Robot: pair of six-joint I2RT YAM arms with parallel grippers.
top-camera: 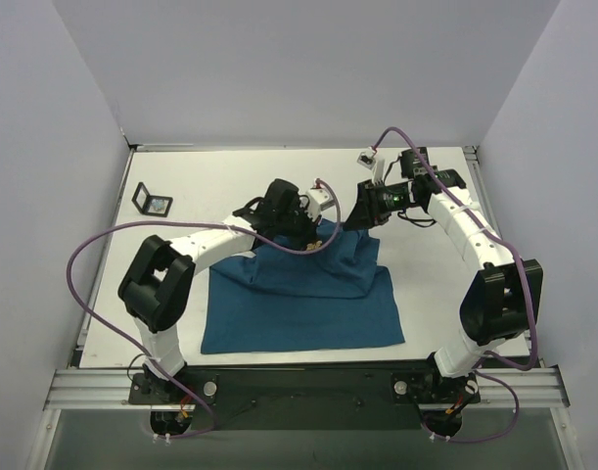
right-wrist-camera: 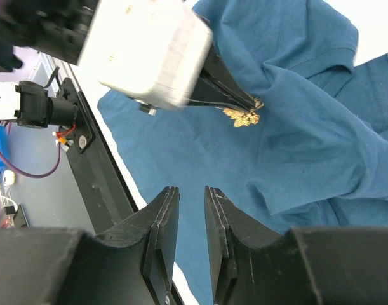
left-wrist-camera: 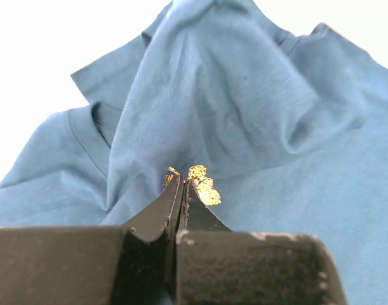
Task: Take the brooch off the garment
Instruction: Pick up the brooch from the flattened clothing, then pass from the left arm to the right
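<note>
- The large dark teal-blue cotton T-shirt (top-camera: pixel 308 299) lies on the white desk (top-camera: pixel 230 176). Its lower part is spread flat, and its upper part is bunched into folds under the two arms.
- The tiny gold-orange, flower-like brooch (left-wrist-camera: pixel 204 186) sits on the shirt's upper part, at the foot of a raised ridge of cloth with the round neck just to the left in the left wrist view.
- The left claw (left-wrist-camera: pixel 181 183) is closed, its two black fingers pressed together. The tips pinch the brooch, with gold showing on either side of them.
- From the right wrist camera, the left claw's tips meet the shirt at the upper edge of the brooch, below its white housing.
- The right claw (right-wrist-camera: pixel 190 194) hangs above the shirt near its upper right corner. Its fingers stand a narrow gap apart with nothing between them, and they are clear of the brooch.
- In the top view the left arm reaches across the shirt's upper left, and the right arm bends in from the far right side of the desk.
- A small black square frame (top-camera: pixel 152 203) lies on the desk's far left, well apart from the shirt.
</note>
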